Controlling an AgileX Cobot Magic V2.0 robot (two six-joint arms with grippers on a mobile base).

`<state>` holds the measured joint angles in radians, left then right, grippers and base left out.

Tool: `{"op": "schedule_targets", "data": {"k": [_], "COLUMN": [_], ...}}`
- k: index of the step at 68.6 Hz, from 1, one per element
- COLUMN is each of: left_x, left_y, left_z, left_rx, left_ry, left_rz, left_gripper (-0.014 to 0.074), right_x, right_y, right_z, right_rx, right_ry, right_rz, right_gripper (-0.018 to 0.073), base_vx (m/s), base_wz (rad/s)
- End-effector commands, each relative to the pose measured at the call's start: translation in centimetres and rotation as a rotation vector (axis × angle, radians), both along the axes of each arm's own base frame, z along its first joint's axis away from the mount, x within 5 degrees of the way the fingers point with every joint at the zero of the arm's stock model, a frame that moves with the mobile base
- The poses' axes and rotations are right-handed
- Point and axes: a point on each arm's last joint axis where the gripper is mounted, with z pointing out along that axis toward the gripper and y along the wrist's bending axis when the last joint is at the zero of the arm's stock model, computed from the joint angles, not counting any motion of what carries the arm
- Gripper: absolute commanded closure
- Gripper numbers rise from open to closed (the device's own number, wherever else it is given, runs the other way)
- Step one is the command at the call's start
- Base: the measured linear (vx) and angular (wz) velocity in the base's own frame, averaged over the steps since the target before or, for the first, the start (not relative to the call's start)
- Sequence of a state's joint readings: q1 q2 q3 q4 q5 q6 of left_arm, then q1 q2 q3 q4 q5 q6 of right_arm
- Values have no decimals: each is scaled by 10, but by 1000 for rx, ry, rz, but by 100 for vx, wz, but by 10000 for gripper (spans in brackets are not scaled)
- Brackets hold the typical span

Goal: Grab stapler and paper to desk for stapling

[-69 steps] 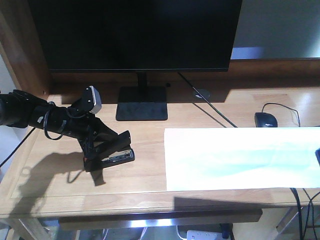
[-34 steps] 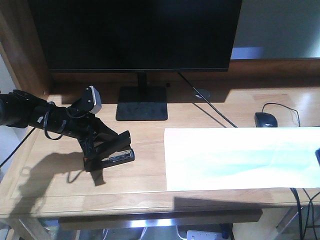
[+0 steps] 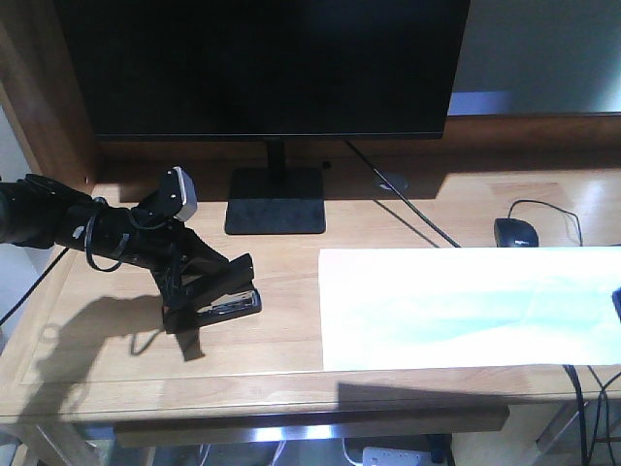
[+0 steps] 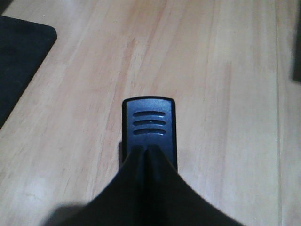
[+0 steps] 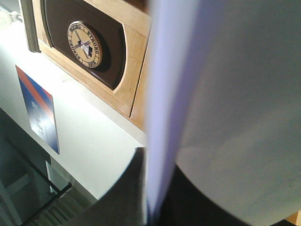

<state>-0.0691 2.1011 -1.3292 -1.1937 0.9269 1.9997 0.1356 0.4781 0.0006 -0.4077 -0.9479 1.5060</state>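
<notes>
- Desk [image 3: 262,354]: light wood with visible grain. Its front edge runs across the bottom of the front view.
- Paper [image 3: 466,306]: a white sheet held above the desk, lower right of the front view. It runs out past the right edge of the frame, and its near edge is close to the desk's front edge.
- Right gripper [image 5: 153,200]: seen at the bottom centre of the right wrist view. Its two dark fingers have the sheet's edge passing between them and are clamped on the paper. The blurred sheet fills the right half of that view.
- Stapler [image 3: 230,303]: black, left of centre in the front view and well apart from the paper's left edge. It sits low at the desktop with its upper part angled up to the right. Whether its base touches the wood cannot be told.
- Left gripper [image 4: 146,157]: closed on the stapler. In the left wrist view the fingers meet in a seam at the bottom centre. The stapler's ribbed black end projects just beyond them, over bare wood.
- Left arm [image 3: 68,228]: black, entering from the left edge of the front view.
- Mouse [image 3: 515,232]: black, centre right, just beyond the paper's far edge, with a thin cord looping behind it.
- Monitor base [image 3: 276,199]: a flat black plate beyond the stapler, upper centre.
- Monitor [image 3: 272,63]: a dark screen filling the top of the front view.
- Plaque [image 5: 84,42]: wood-framed with a round emblem, upper left of the right wrist view.
- Poster [image 5: 40,110]: blue and red, on the white wall at the left of the right wrist view.
</notes>
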Motion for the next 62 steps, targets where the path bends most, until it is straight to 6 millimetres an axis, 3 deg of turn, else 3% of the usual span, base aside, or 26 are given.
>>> {"op": "schedule_targets", "data": {"k": [1,40,62], "left_x": [2,2,2], "left_y": [-3,-3,-3], "left_z": [33,33,33], "left_rx": [-70,-70,-70], "left_ry": [-58,-58,-58], "left_rz": [20,20,20], "left_gripper": [603,603,603], "right_x": [-2,-2,9], "right_y": [0,5,36], "right_z": [13,19,44], "right_rx": [22,-23,-571], "right_ry": [-81,-98,-41], "right_rz": [6,46,265], "right_gripper": [564,564,564], "base_vx": [0,0,0], "base_wz": [0,0,0]}}
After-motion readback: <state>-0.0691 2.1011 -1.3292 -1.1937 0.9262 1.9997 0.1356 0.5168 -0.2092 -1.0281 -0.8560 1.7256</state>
